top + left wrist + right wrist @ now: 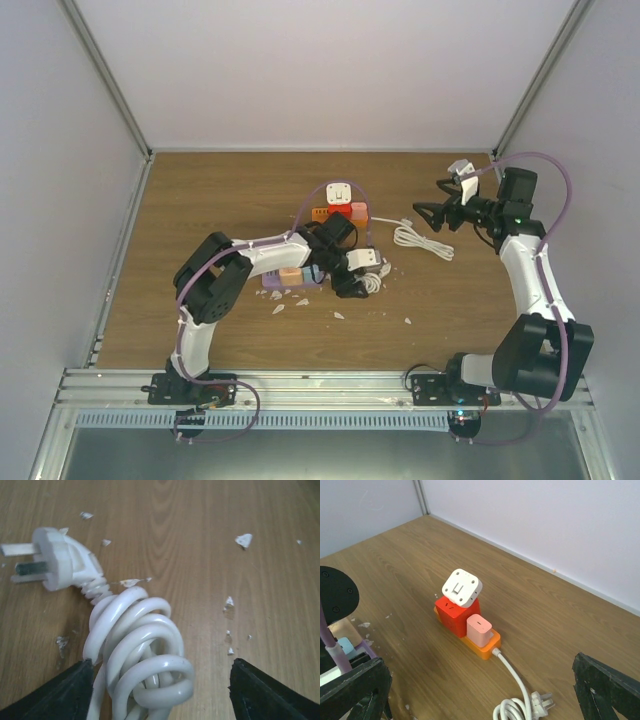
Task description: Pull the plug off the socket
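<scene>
White plug (462, 587) sits tilted on red end of socket (484, 651), far-centre of table (200, 200); right gripper (480, 690) wide apart, facing it, well short; left gripper (160, 675) apart astride cable coil (145, 645). Best: close on plug's flat sides, pull straight up, no twisting, w/ socket pinned down

A wood-grain table (200, 190), evenly lit, is boxed by plain pale walls (330, 70) at nine, twelve and three o'clock. Metal posts (108, 82) mark the far corners, and a metal rail (330, 385) runs along six o'clock.
</scene>
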Robot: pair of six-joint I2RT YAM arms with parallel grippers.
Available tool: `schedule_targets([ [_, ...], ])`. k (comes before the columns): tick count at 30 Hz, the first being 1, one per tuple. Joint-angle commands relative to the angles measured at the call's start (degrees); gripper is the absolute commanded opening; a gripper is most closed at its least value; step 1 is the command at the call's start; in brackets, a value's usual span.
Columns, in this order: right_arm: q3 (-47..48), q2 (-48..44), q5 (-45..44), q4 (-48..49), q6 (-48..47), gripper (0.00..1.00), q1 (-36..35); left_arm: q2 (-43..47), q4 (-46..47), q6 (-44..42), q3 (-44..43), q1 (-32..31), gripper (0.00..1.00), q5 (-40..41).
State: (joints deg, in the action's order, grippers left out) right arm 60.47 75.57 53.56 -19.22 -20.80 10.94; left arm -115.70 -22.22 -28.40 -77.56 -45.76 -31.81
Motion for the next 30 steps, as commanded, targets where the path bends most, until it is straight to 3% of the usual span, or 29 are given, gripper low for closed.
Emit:
schedule_targets([
  [1,-0.66,-1.20,3.67,0.65,-0.91,1.00,0.46,5.05,0.49,-2.20,1.38,0.32,0.81,-4.84],
  [3,-0.68,-1.42,4.58,0.67,-1.20,1.00,0.46,6.62,-0.24,-2.52,2.14,1.13,0.96,-5.97],
  [4,-0.68,-1.52,4.88,0.75,-1.26,1.00,0.41,7.52,-0.52,-2.60,2.49,1.58,0.99,-6.58],
  [15,-0.65,-0.27,9.02,-1.20,-4.42,1.00,-4.48,21.57,-2.09,-3.05,11.05,8.02,0.99,-11.24],
  [23,-0.74,0.75,6.86,-2.56,-9.15,1.00,-12.55,34.65,-1.01,-0.65,19.57,18.85,0.99,-13.90],
  [30,-4.78,-1.02,6.60,0.20,-6.31,1.00,-18.03,42.20,-1.27,-6.30,27.83,29.47,0.99,-18.42],
])
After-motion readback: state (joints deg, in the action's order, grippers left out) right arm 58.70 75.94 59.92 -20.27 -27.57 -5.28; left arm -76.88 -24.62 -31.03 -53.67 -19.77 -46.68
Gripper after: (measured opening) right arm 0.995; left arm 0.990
